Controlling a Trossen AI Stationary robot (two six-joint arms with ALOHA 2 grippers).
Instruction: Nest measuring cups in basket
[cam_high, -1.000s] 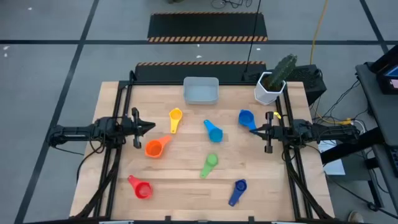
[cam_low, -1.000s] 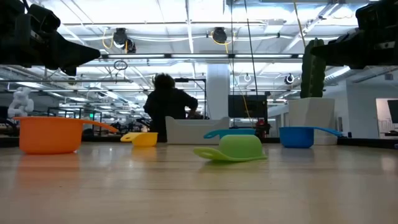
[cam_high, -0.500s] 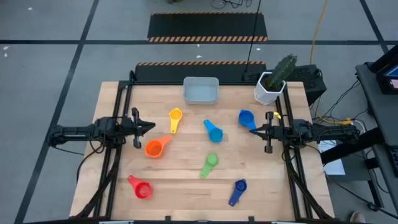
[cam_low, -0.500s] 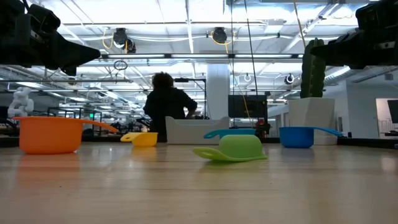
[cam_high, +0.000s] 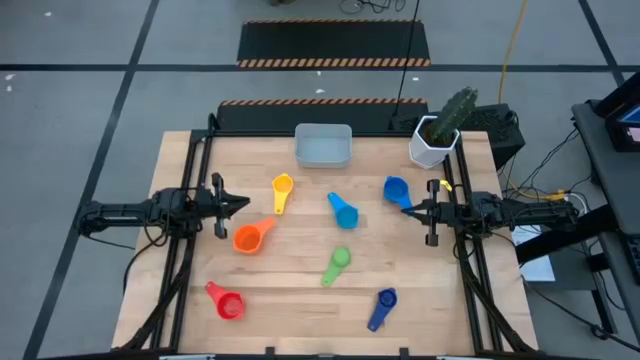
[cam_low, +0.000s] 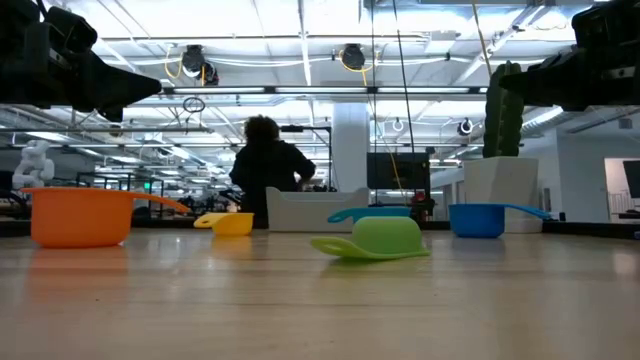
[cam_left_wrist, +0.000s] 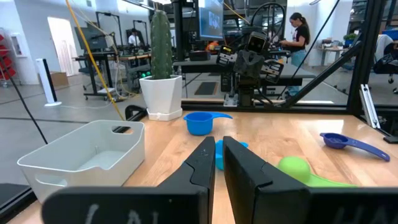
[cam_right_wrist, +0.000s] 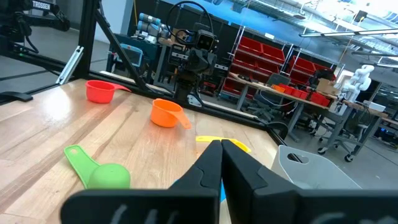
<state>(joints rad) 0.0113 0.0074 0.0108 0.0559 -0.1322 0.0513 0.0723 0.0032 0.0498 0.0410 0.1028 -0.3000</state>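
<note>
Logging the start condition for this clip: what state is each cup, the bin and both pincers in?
Yellow cup: upright, loose on table.
Orange cup: upright, loose.
Red cup: upright.
Green cup: flipped upside down.
Light blue cup: loose.
Blue cup: upright.
Dark blue cup: upright.
Bin: empty.
Left pincer: shut, empty.
Right pincer: shut, empty.

The basket (cam_high: 323, 146) sits at the table's (cam_high: 290, 300) far edge, the pot (cam_high: 432, 142) to its right; cups (cam_high: 341, 262) lie scattered before them, between both arms.
</note>
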